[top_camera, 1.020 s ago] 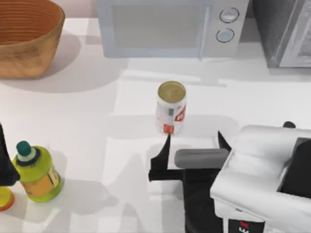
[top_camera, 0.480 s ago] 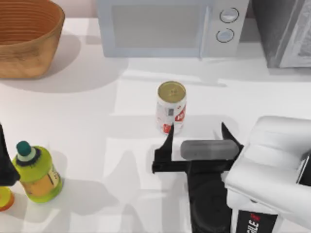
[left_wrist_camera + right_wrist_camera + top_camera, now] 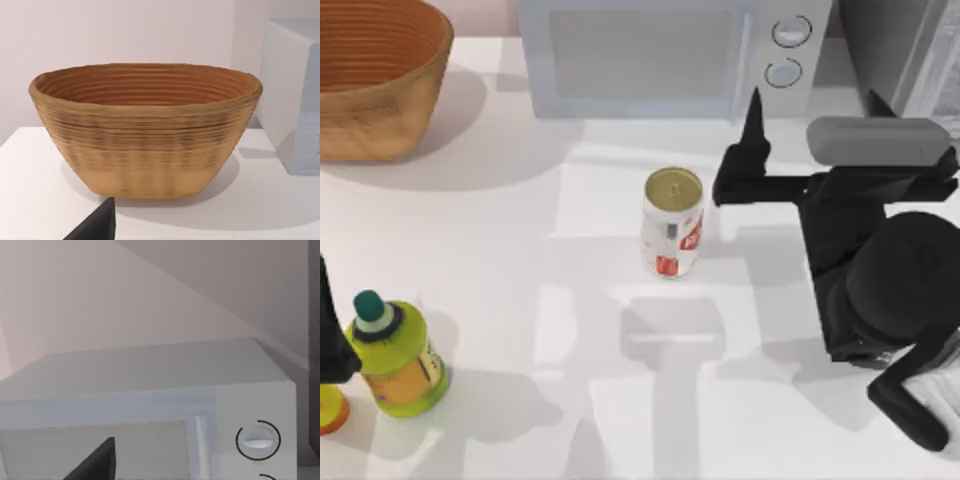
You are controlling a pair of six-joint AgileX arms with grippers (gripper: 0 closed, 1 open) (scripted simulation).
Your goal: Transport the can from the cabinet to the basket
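The can (image 3: 672, 222), white with red patches and a dull gold top, stands upright on the white table in front of the microwave. My right gripper (image 3: 814, 108) is open and holds nothing. It hovers to the right of the can and apart from it, its fingertips pointing at the microwave's knob end and the cabinet (image 3: 905, 60). The dark grey cabinet fills the back right corner. The wicker basket (image 3: 380, 95) stands at the back left and also faces the left wrist camera (image 3: 145, 145). My left arm (image 3: 328, 335) is parked at the left edge.
A pale microwave (image 3: 650, 55) with two round knobs stands at the back centre and shows again in the right wrist view (image 3: 150, 405). A yellow-green bottle (image 3: 392, 352) with a teal cap stands at the front left, beside an orange object (image 3: 328, 408) at the edge.
My right gripper has moved from just in front of the can toward the back and to the right, still open. The can, bottle and basket have not moved.
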